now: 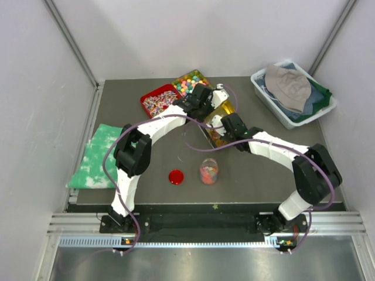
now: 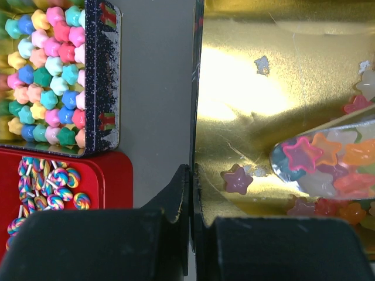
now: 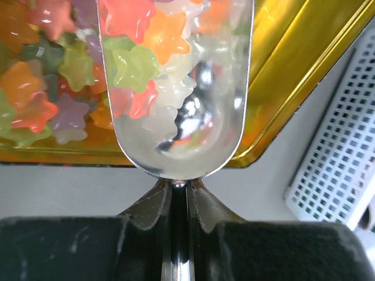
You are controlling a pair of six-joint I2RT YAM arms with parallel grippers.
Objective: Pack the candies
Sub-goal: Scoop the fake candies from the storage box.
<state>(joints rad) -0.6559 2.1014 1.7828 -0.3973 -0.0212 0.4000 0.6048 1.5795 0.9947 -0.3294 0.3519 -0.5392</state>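
Observation:
The candies (image 3: 47,93) are glossy jelly stars in orange, red-pink, yellow and green, piled in a gold tin (image 3: 293,58). My right gripper (image 3: 179,187) is shut on the handle of a metal scoop (image 3: 193,134), whose bowl holds several candies over the tin. My left gripper (image 2: 191,175) is shut on the gold tin's (image 2: 263,76) thin side wall, one finger inside and one outside. The loaded scoop (image 2: 328,158) shows at the right, and a loose purple star candy (image 2: 237,179) lies on the tin's bare floor. A clear jar (image 1: 208,171) with some candies stands near the front.
A red lid (image 1: 176,176) lies left of the jar. A red tin of rainbow swirl lollipops (image 1: 159,100) and a tin of pastel balls (image 1: 188,83) sit behind the gold tin. A white bin with a hat (image 1: 293,93) stands back right; a green cloth (image 1: 96,155) lies left.

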